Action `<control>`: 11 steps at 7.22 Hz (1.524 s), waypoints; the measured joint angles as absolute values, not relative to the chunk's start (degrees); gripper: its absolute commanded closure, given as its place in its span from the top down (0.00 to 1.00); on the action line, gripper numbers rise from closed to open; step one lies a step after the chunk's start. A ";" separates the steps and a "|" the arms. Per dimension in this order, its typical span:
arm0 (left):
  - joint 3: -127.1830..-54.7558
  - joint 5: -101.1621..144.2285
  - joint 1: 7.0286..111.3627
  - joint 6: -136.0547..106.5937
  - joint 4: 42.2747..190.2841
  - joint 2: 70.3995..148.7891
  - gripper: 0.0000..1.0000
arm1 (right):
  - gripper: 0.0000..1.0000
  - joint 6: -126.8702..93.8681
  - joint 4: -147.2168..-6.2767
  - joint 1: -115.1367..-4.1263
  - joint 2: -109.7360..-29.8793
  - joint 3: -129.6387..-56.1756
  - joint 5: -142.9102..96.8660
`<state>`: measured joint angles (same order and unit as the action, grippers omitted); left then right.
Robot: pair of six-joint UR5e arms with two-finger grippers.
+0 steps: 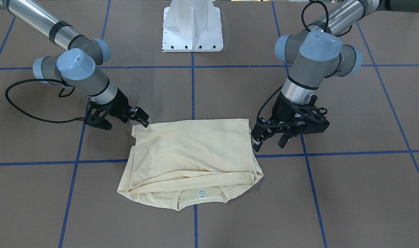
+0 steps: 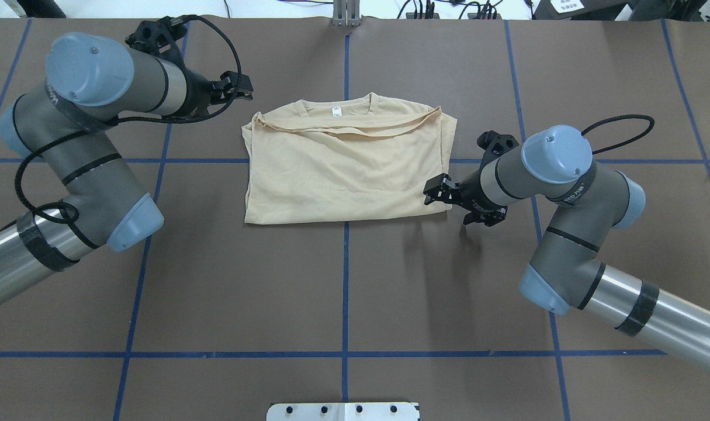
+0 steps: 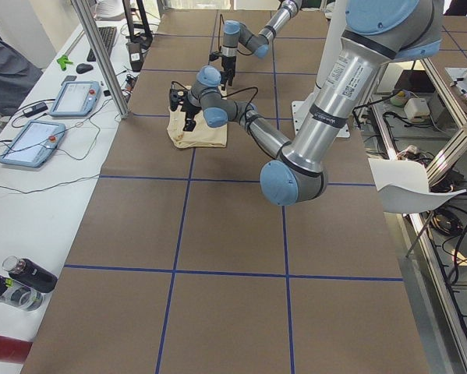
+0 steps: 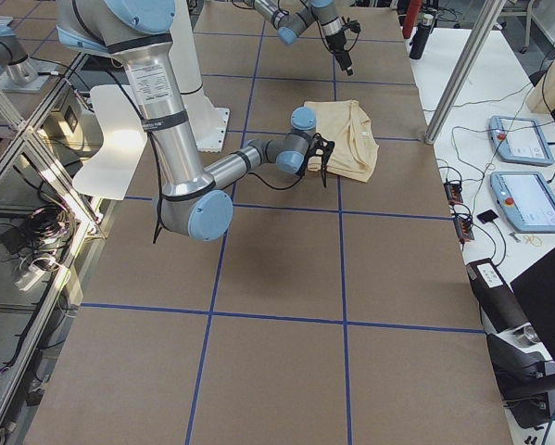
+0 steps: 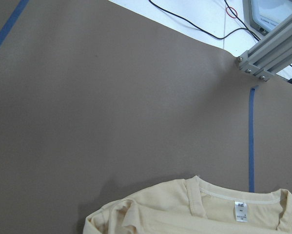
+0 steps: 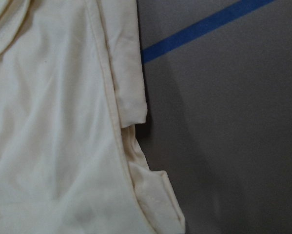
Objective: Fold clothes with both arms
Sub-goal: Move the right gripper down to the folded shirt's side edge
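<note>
The T-shirt (image 1: pixel 192 148) waits between the two tools. The right gripper (image 1: pixel 144 121) is down at the cloth's corner nearest the white pedestal base (image 1: pixel 192 27), its tips touching or all but touching the fabric; whether they pinch it I cannot tell. The left gripper (image 1: pixel 269 143) has its fingers spread with nothing between them. It sits off the opposite side, out by the corner farthest from the base and clear of the cloth (seemingly raised above it).

The shirt itself lies flat on the brown table (image 1: pixel 333 206), straight out from the base. It is gathered into a rough rectangle, with the collar and small white neck label (image 1: pixel 201 193) on the side away from the base. No print shows.

In my judgement a further fold is being set up. To do it well, each gripper should take every layer at its corner, not just the top one. They should then lift only low and travel at a matched pace, since this thin fabric will likely drag and skew otherwise.
</note>
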<state>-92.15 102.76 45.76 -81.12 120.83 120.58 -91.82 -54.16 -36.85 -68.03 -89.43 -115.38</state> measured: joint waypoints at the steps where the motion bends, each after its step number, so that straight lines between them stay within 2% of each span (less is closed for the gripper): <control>1: -92.17 102.75 45.74 -81.12 120.73 120.41 0.99 | 0.99 -91.49 -54.20 -36.86 -67.83 -89.15 -114.48; 5: -92.20 102.74 45.67 -81.12 120.67 119.46 0.99 | 0.95 -91.13 -57.49 -36.94 -65.14 -88.48 -113.01; 6: -92.20 102.74 45.61 -81.12 120.67 119.40 0.99 | 0.91 -91.06 -57.81 -36.93 -64.90 -87.95 -112.88; 7: -92.20 102.75 45.57 -81.12 120.67 119.38 0.99 | 0.63 -91.01 -57.91 -36.85 -64.77 -87.53 -112.65; 8: -92.20 102.72 45.55 -81.12 120.67 119.33 0.99 | 0.07 -91.00 -57.97 -36.82 -64.63 -87.26 -112.45; 9: -92.20 102.69 45.55 -81.12 120.67 119.30 0.99 | 0.00 -91.03 -58.01 -36.82 -64.45 -87.14 -112.37; 11: -92.20 102.60 45.57 -81.12 120.67 119.27 0.99 | 0.00 -91.17 -58.75 -36.85 -64.05 -87.07 -112.51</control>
<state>-92.20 102.60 45.57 -81.12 120.67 119.27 -91.17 -58.75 -36.85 -64.05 -87.07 -112.51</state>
